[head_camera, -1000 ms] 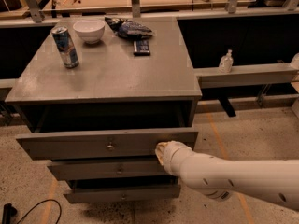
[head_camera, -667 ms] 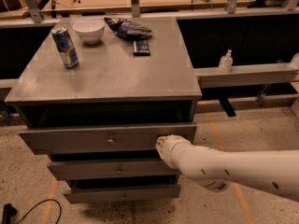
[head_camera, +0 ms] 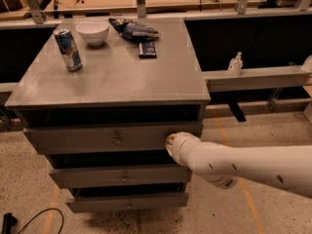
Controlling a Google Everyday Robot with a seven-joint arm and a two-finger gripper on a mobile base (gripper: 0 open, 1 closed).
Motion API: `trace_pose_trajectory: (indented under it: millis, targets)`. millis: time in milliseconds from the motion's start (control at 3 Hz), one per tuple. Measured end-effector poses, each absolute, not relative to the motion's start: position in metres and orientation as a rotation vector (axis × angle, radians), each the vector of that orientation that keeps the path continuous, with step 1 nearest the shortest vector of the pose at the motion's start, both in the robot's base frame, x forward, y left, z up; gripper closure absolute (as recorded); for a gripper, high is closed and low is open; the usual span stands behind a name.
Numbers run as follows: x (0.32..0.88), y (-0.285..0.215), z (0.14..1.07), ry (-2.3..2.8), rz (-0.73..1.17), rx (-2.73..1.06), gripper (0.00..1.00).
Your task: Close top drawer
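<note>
My white arm [head_camera: 243,165] reaches in from the right, and its claw [head_camera: 170,144] sits against the right part of the top drawer [head_camera: 92,139], which juts slightly out. I cannot tell whether the claw is apart or together. Farther back, the desk [head_camera: 126,77] carries a can [head_camera: 68,49] and a white bowl [head_camera: 92,31]

Matt grey painted wood covers the top drawer [head_camera: 73,139] and the tabletop [head_camera: 122,77]; the drawer's small knob [head_camera: 116,140] looks metal. The tool [head_camera: 170,144], tipping a smooth white plastic arm [head_camera: 243,165], touches the drawer front's right end. Shiny metal can [head_camera: 68,49], glossy white bowl [head_camera: 92,31].
</note>
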State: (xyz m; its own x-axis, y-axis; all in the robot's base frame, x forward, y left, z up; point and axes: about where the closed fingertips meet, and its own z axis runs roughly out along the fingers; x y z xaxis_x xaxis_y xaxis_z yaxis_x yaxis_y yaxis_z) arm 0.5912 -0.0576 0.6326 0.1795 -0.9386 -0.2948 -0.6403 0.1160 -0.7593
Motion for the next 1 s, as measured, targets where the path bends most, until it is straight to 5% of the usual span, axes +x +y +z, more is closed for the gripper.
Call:
trace_pose_trajectory:
  millis: [333,1000]
  targets:
    - [0.59,-0.057,0.633,1.541,-0.441,-1.605,1.0]
    - [0.494,-0.079,0.661,1.683,-0.231,-1.666,1.0]
